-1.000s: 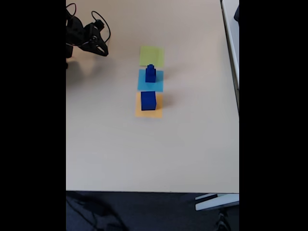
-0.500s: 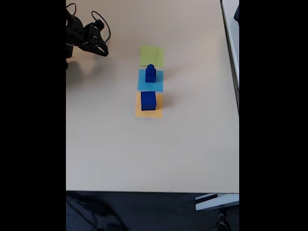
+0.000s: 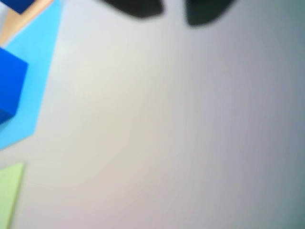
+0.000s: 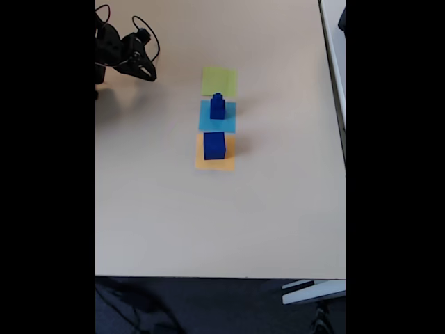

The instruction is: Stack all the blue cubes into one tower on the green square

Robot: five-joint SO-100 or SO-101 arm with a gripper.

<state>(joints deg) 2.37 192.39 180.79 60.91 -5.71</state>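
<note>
Where the fixed view looks down on the scene, we record a pale beige surface (image 4: 174, 223) carrying three flat coloured squares in a column near its upper middle. We note the arm (image 4: 115, 49) at the upper left of that view, black with looping cables, well apart from the squares. Its end effector (image 4: 147, 72) hangs over bare surface and holds nothing; in the wrist view its two dark fingertips (image 3: 136, 7) enter from the top edge with a pale gap between them, so we judge the jaws parted, though the picture is blurred.

We find the green square (image 4: 219, 81) at the top of the column, bare, with no cube on it. Directly below it lies the light-blue square (image 4: 217, 117), and below that the orange square (image 4: 215, 154).

Of the blue cubes, the largest cube (image 4: 214, 145) stands on the orange square, towards its upper edge. A medium cube (image 4: 217, 109) stands on the upper part of the light-blue square, with a smaller cube (image 4: 218, 97) resting on top of it.

In the wrist view the left edge shows one blue cube (image 3: 10, 88) on the light-blue square, with a corner of the green square (image 3: 10, 193) at the lower left.
</note>
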